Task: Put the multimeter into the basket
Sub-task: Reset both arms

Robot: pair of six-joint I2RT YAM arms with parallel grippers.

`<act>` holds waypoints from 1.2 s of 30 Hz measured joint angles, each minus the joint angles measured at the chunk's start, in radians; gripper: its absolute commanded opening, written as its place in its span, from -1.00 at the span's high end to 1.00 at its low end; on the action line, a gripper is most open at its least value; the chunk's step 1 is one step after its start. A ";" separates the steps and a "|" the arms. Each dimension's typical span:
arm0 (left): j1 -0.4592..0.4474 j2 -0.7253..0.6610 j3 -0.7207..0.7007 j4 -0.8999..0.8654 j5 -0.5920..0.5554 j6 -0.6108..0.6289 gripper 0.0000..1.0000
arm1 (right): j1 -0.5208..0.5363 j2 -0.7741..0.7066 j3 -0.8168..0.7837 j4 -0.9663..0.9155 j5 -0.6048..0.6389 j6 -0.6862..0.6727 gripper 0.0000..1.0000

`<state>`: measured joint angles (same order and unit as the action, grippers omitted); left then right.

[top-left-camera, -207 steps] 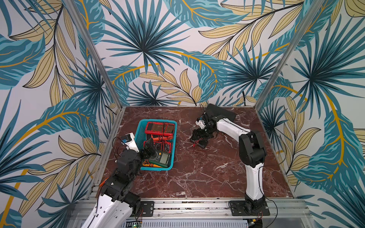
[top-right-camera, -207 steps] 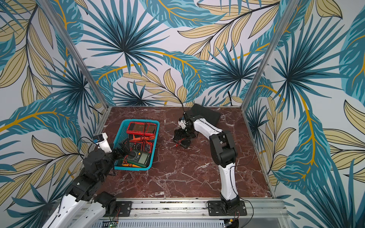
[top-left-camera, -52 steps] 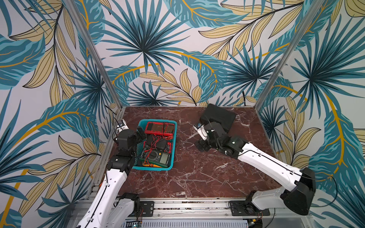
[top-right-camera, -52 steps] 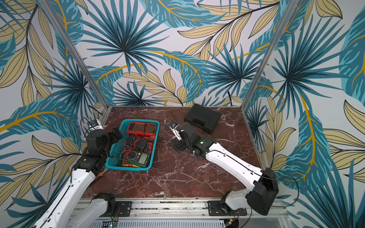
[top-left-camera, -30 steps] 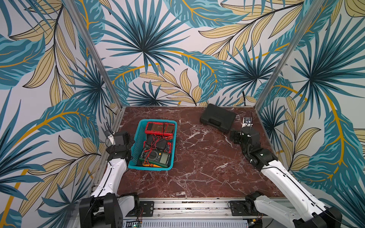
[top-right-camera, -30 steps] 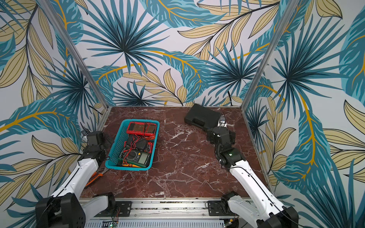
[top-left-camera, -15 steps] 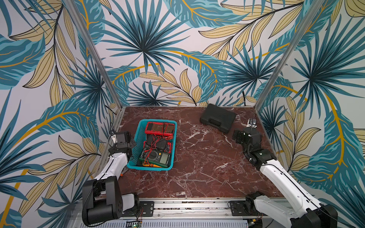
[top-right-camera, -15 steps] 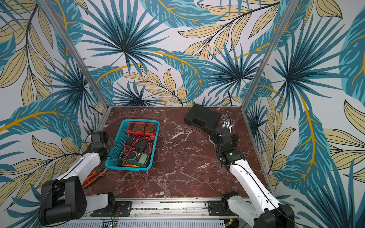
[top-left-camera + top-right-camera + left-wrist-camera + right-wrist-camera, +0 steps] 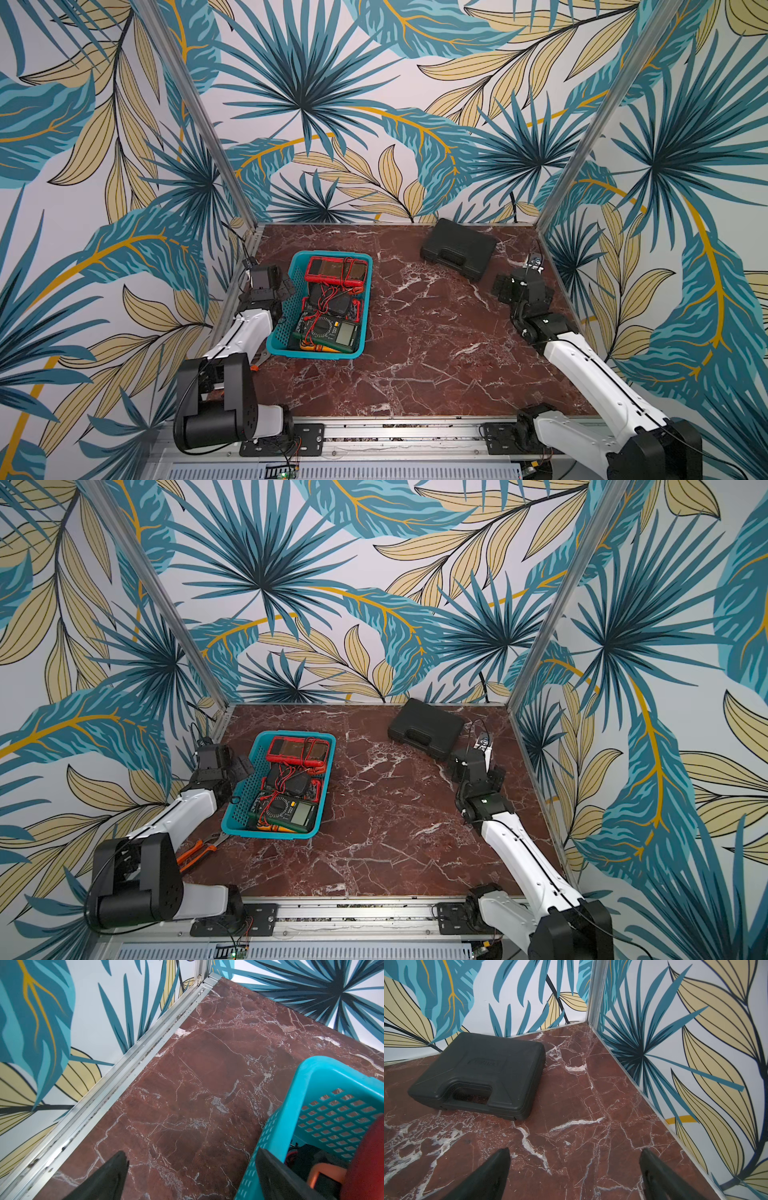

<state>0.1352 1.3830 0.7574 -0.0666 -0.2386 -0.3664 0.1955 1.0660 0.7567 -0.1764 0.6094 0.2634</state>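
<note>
Multimeter (image 9: 332,330) inside basket (image 9: 316,354), just beside left hand (image 9: 191,1153)

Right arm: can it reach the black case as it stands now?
Probably yes. The right gripper is open and empty, the black case lies flat just ahead of it, and only bare marble table shows between them.

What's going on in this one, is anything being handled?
Nothing is being handled right now. The left gripper hangs open beside the basket, and the right gripper hangs open over the table near the black case. A red multimeter and a green multimeter lie in the basket among tangled leads. No multimeter shows on the table itself, so the task looks done.
</note>
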 measured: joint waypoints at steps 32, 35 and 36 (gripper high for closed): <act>0.012 0.091 -0.431 1.040 0.340 0.254 -1.00 | -0.295 0.019 -0.387 0.480 -0.079 0.043 -0.99; 0.013 0.108 -0.456 1.125 0.349 0.254 -1.00 | -0.298 0.053 -0.406 0.536 -0.127 0.033 -0.99; 0.013 0.112 -0.463 1.143 0.349 0.254 -1.00 | -0.298 0.056 -0.413 0.556 -0.144 0.028 -0.99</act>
<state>0.1478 1.4948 0.2947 1.0760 0.1108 -0.1120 -0.1024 1.1225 0.3435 0.3798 0.4656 0.2916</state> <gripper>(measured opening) 0.999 0.994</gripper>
